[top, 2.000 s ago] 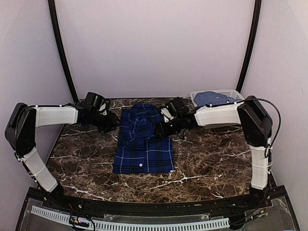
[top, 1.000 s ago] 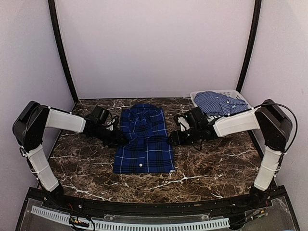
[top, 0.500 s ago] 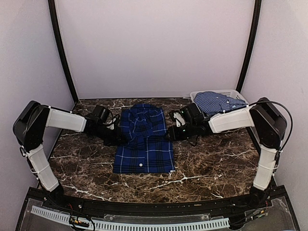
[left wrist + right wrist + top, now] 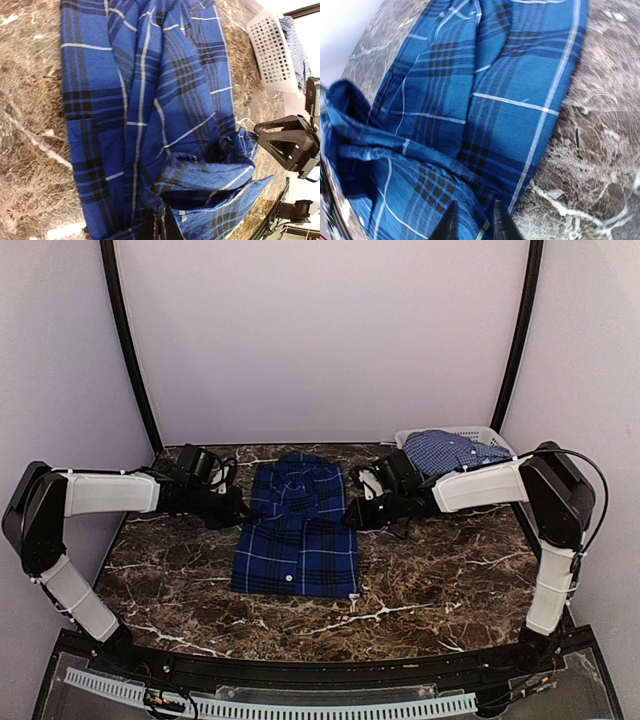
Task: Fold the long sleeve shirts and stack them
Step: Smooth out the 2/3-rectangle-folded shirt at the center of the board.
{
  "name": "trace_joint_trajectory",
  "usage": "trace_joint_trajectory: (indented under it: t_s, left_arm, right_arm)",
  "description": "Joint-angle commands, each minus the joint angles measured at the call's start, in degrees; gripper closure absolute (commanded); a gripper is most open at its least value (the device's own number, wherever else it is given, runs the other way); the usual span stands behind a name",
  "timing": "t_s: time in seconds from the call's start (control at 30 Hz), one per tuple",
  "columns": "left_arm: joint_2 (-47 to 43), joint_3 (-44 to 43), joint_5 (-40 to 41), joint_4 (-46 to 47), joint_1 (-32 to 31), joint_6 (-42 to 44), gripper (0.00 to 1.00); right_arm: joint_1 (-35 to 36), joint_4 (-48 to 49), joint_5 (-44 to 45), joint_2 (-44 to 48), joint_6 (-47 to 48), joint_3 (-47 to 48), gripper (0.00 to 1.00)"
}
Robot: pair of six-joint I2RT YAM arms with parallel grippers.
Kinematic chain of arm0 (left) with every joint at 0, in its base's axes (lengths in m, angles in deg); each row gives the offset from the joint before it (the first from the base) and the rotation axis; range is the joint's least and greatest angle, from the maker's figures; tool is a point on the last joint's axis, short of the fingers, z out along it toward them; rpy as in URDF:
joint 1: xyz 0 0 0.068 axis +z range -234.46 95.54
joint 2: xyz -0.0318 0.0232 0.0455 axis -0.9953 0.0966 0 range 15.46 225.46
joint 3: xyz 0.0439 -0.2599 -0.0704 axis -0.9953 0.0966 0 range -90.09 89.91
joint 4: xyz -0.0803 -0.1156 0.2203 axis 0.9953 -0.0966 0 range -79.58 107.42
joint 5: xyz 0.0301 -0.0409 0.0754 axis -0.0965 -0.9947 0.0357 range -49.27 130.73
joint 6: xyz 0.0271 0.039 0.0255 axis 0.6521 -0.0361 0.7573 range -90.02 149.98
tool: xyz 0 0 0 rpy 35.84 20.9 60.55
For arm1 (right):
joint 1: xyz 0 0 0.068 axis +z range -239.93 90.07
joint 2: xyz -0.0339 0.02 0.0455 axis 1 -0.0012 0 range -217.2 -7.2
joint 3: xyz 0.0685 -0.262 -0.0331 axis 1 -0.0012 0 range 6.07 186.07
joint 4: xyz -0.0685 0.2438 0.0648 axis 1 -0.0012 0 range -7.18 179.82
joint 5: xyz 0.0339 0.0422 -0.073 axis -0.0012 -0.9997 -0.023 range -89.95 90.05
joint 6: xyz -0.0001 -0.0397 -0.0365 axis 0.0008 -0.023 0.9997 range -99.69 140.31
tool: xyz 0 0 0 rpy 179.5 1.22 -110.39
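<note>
Worktop (image 4: 440,580): dark brown marble pattern with white veins. We find the plaid shirt lying on its middle.

Plaid shirt (image 4: 297,540): royal blue crossed by navy bands and thin white lines. It lies lengthwise as a long rectangle, with the hem nearest the arm bases and the collar at the far end.

Plaid shirt, near half: flat and fairly smooth with straight side edges. We note one small white dot on it, apparently a button (image 4: 289,581).

Plaid shirt, far half: narrower and creased, with layers folded in over one another. The cloth is bunched at both side edges where the tools meet it.

Left tool (image 4: 156,226): it is at the shirt's left edge, about mid-length. Its fingers are pressed together with a gather of plaid cloth pinched between them.

Right tool (image 4: 474,221): it is at the shirt's right edge, opposite the left one. The two fingertips stand a little apart, astride the edge of the cloth. We cannot tell whether they have it clamped.

Basket (image 4: 478,432): pale plastic lattice at the far right corner of the worktop, well apart from the plaid shirt.

Lighter shirt (image 4: 447,450): a finer, paler blue check. It is heaped loosely in the basket and rises above the rim.
</note>
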Motion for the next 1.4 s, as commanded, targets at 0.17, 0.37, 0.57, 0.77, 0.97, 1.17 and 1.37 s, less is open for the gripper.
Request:
trace_joint_trajectory:
  t_s: [0.17,0.37,0.57,0.77,0.97,1.17,1.37]
  left_arm:
    - [2.70,1.79,4.44,-0.72,-0.22,0.50,0.63]
    - [6.68,-0.16,2.42,0.05,-0.19,1.11,0.60]
    - [9.05,-1.68,1.06,0.00,-0.19,0.98,0.59]
    - [9.82,-2.18,-1.14,1.20,-0.19,0.66,0.68]
    - [6.24,-1.21,0.01,1.50,-0.19,0.83,0.87]
    - [0.91,1.97,2.01,2.93,-0.19,1.15,0.99]
    - [-2.52,4.79,6.56,4.58,-0.19,0.79,1.00]
  right_arm:
    - [0.22,-1.58,3.29,2.42,-0.22,-1.42,0.49]
    - [0.31,0.46,0.31,1.83,-1.32,-3.16,0.53]
    - [0.73,0.95,-1.60,0.17,-1.58,-1.73,0.61]
    - [0.92,0.55,-2.83,-1.51,-1.57,0.47,0.75]
    - [1.18,-0.73,-2.48,-0.91,-0.99,2.19,0.99]
    - [1.35,-0.97,-0.35,1.30,0.66,3.16,1.00]
    - [1.32,-0.52,2.29,0.74,2.32,5.23,1.00]
